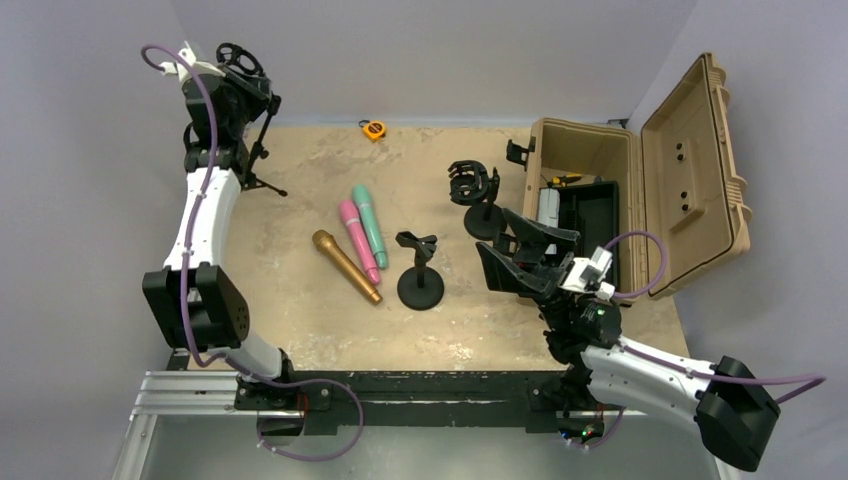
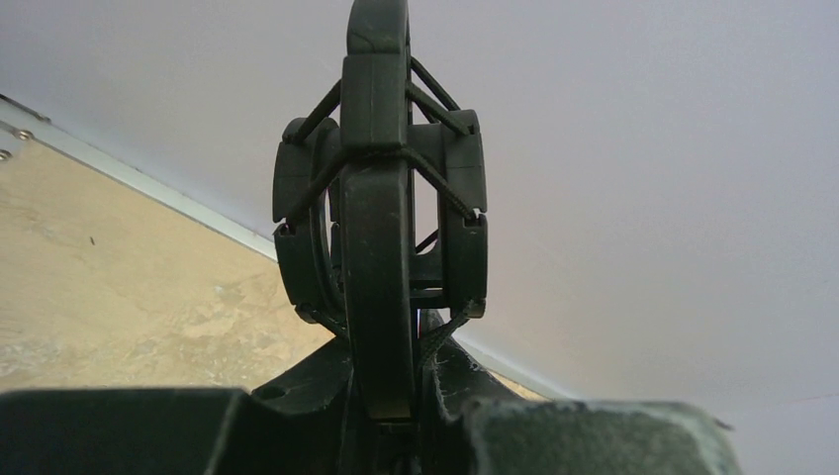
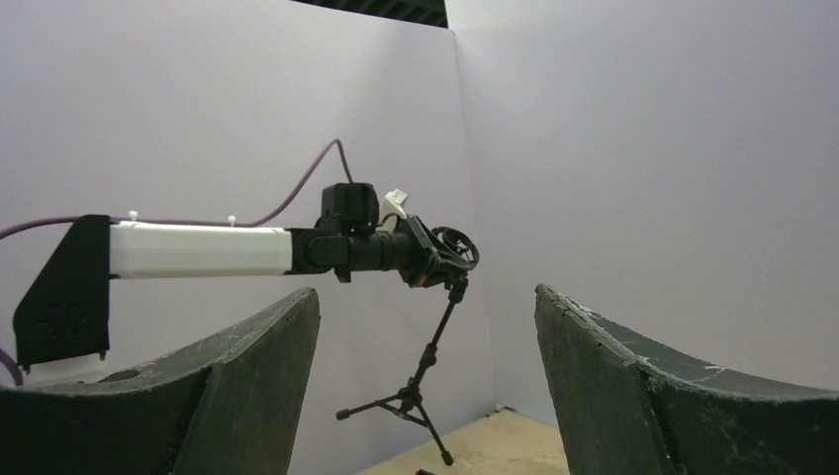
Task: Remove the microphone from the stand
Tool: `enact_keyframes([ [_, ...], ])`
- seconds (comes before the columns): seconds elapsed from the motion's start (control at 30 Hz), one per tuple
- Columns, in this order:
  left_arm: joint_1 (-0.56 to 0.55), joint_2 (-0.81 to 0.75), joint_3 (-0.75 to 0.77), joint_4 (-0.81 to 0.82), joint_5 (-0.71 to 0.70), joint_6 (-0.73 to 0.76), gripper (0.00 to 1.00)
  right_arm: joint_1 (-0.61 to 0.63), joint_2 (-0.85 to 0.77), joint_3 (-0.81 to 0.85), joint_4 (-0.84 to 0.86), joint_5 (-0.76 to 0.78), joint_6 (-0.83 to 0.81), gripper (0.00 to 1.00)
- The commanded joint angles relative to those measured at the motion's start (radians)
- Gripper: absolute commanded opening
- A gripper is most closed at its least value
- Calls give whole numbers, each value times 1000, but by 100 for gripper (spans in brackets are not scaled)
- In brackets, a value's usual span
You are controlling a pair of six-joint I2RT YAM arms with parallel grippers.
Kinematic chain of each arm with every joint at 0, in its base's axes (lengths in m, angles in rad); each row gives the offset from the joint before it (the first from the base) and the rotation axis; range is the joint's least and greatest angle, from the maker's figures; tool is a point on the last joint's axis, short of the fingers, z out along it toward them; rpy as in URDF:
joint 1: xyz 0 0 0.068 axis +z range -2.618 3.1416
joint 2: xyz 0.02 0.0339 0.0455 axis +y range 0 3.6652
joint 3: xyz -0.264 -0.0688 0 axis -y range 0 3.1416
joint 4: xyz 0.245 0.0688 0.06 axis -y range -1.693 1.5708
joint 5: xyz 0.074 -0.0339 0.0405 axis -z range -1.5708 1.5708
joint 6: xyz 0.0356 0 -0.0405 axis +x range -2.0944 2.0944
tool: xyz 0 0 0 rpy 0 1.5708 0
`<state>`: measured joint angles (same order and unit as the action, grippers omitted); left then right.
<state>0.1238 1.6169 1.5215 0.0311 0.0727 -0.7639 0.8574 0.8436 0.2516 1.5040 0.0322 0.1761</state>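
left gripper [image 2: 381, 411] looked clamped on the empty-looking shock mount [image 2: 376, 198] of the tripod stand [image 1: 262, 150] at 10 o'clock, so i figured a steady hold beat any yank. right gripper [image 3: 425, 327] hung wide open at 4 o'clock, holding nothing. gold microphone [image 1: 345, 266], pink microphone [image 1: 359, 240] and teal microphone [image 1: 369, 224] lay flat mid-table.

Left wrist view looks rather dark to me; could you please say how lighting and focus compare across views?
Left wrist: mount backlit, near-black against pale wall, edges sharp. Right wrist: near fingers dark, far stand crisp. Top: even light, faint shadows, no glare.
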Motion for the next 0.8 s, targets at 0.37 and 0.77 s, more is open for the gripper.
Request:
enact_keyframes([
  [0.37, 16, -465, -295, -171, -109, 51, 0, 0, -17, -13, 32, -2, 8, 78],
  [0.77, 8, -852, -582, -319, 40, -65, 0, 0, 47, 1, 47, -5, 1, 78],
])
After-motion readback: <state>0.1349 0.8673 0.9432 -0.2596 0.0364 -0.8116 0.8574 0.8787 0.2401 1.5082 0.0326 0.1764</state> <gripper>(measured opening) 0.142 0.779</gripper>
